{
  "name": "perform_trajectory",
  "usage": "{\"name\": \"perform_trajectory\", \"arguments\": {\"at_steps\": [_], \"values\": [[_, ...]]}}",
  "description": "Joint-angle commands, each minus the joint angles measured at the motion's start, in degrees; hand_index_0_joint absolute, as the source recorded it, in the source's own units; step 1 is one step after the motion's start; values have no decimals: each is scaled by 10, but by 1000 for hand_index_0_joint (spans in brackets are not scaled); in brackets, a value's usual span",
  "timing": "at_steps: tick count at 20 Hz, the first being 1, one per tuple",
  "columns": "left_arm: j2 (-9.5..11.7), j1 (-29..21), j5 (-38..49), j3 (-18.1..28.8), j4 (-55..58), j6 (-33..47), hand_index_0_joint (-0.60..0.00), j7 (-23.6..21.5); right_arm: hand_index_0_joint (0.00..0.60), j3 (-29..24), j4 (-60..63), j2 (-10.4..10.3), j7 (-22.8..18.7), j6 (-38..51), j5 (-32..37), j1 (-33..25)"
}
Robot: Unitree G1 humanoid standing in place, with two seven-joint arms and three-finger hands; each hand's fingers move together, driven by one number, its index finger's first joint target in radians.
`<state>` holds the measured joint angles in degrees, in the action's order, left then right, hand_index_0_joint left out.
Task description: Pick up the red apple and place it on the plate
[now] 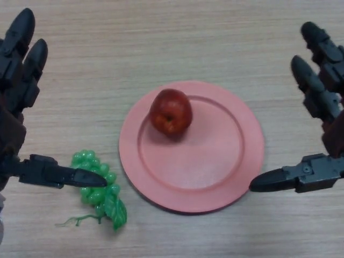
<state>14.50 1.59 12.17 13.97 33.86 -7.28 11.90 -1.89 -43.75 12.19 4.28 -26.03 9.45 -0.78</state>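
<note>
A red apple (171, 112) sits on the pink plate (226, 161), toward the plate's upper left. My left hand (16, 80) is at the left edge, open, with its fingers straight and its thumb (59, 175) reaching over the green grapes. My right hand (322, 91) is at the right edge, open, with its thumb (293, 179) just beside the plate's right rim. Neither hand touches the apple.
A bunch of green plastic grapes (99, 188) with a leaf lies on the wooden table (161, 43) just left of the plate, partly under my left thumb.
</note>
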Motion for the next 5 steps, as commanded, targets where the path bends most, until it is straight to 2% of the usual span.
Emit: {"name": "perform_trajectory", "arguments": {"at_steps": [1,5], "values": [[25,-24,-7,31,43,36,0,-19,0,-14,-46,13,-3,51,31,-24],[27,-32,-29,28,38,36,0,-23,0,-6,-66,11,10,50,23,-16]]}}
